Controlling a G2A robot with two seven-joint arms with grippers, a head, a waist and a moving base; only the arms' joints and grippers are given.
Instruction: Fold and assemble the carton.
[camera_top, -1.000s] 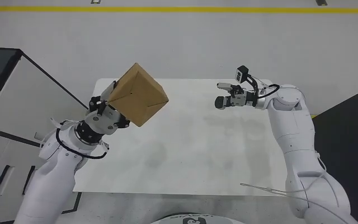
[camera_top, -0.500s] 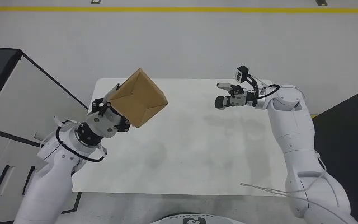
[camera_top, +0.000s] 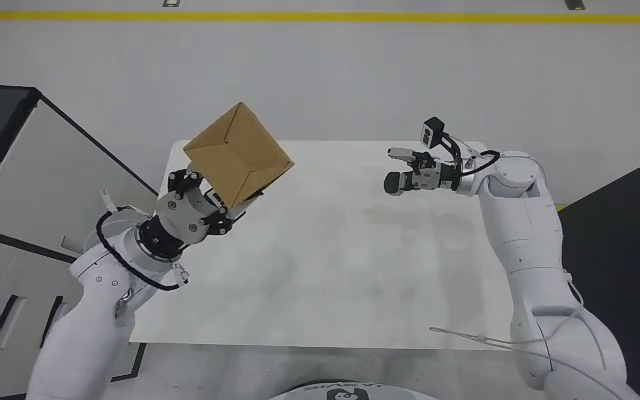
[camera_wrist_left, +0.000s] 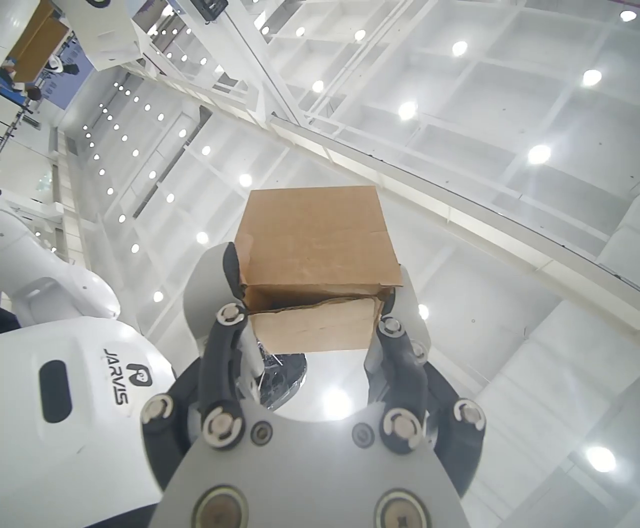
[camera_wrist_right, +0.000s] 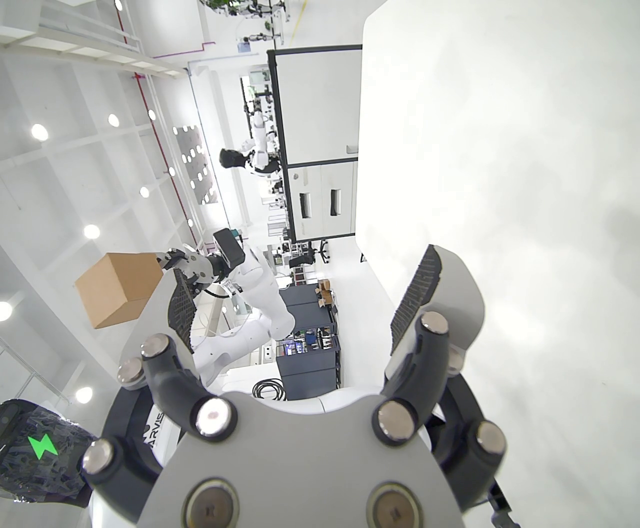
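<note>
White table (camera_top: 340, 250) on a pale grey floor (camera_top: 330, 80)
A plain rectangular top with rounded corners was seen; a yellow line (camera_top: 320, 16) was marked on the floor beyond its far edge, and a dark-framed cabinet (camera_top: 45, 170) was set beside its left edge.

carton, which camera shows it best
Left wrist view: the carton sits close up, its flap seam plain, clamped in the left pincer. The top view shows it tilted, held up at the table's left side; the right wrist view shows it small and far off.
</note>
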